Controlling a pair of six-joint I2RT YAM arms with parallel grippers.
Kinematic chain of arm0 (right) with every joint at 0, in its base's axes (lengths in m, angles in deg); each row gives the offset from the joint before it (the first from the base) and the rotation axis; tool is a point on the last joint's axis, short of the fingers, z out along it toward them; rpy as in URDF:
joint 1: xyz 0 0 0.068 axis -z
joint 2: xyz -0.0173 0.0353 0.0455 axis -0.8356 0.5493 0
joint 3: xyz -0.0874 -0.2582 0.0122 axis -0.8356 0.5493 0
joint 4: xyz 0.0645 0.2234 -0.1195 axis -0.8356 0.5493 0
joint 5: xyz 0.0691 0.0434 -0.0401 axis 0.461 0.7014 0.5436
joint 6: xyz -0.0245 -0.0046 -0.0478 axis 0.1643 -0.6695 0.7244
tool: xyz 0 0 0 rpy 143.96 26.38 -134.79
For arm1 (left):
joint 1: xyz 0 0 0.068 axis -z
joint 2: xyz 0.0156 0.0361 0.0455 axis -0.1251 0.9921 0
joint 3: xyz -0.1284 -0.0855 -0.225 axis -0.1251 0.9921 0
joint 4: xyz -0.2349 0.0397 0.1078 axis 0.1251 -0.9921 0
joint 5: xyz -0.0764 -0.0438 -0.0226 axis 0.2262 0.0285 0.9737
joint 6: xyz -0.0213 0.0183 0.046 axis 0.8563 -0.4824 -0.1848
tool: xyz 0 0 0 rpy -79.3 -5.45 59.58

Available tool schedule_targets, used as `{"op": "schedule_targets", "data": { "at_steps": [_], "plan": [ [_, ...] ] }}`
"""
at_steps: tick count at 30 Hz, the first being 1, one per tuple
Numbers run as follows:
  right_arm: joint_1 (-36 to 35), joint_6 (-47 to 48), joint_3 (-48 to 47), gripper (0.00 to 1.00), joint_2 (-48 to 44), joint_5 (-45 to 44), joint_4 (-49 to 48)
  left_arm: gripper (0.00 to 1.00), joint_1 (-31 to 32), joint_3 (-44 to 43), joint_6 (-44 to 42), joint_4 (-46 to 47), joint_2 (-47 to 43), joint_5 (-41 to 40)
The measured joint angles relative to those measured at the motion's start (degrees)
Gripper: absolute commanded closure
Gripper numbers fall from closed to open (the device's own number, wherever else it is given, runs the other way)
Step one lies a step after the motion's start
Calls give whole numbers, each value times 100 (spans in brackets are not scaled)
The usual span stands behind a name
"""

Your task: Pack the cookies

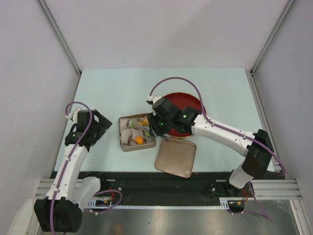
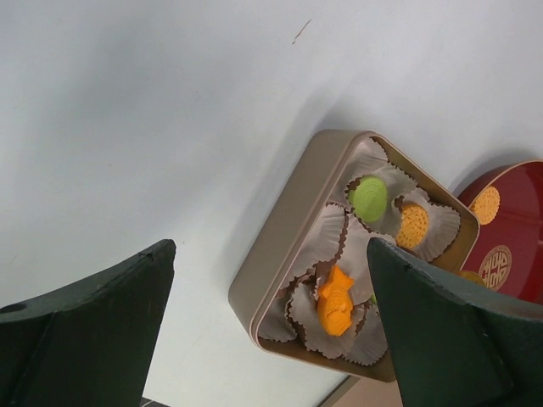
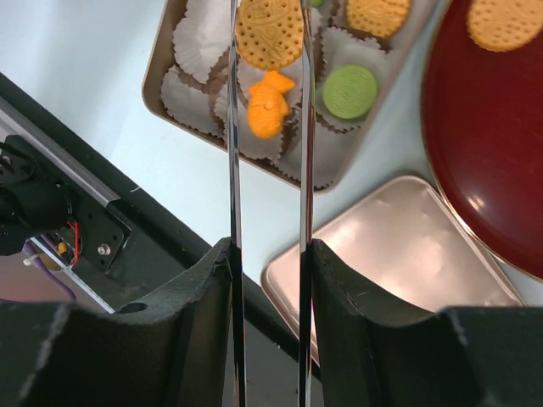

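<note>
My right gripper [image 3: 270,254] is shut on a pair of metal tongs [image 3: 233,170]. Their tips pinch a round orange cookie [image 3: 268,34] above the tan tin [image 3: 157,80]. White paper cups line the tin, which holds an orange fish-shaped cookie [image 3: 267,103], a green cookie [image 3: 349,91] and another orange one [image 3: 377,15]. One more orange cookie [image 3: 505,21] lies on the dark-red plate [image 3: 492,153]. My left gripper [image 2: 271,250] hangs wide open left of the tin [image 2: 280,263], holding nothing. From above, the right gripper [image 1: 159,125] is over the tin's right side [image 1: 124,147].
The tin's lid [image 1: 176,157] lies flat in front of the plate [image 1: 195,105], near the table's front edge. A black rail runs along that edge. White walls close in the table on three sides.
</note>
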Motion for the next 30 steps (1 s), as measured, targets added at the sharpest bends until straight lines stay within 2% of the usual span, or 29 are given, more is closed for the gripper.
{"op": "schedule_targets", "data": {
  "at_steps": [8, 30],
  "plan": [
    [-205, 37, -308, 65, 531, 282, -181, 0, -4, 0, -2, -212, -153, -162],
    [-337, 52, -695, 64, 1202, 590, -341, 0, -9, 63, -7, -210, -190, -160]
  ]
}}
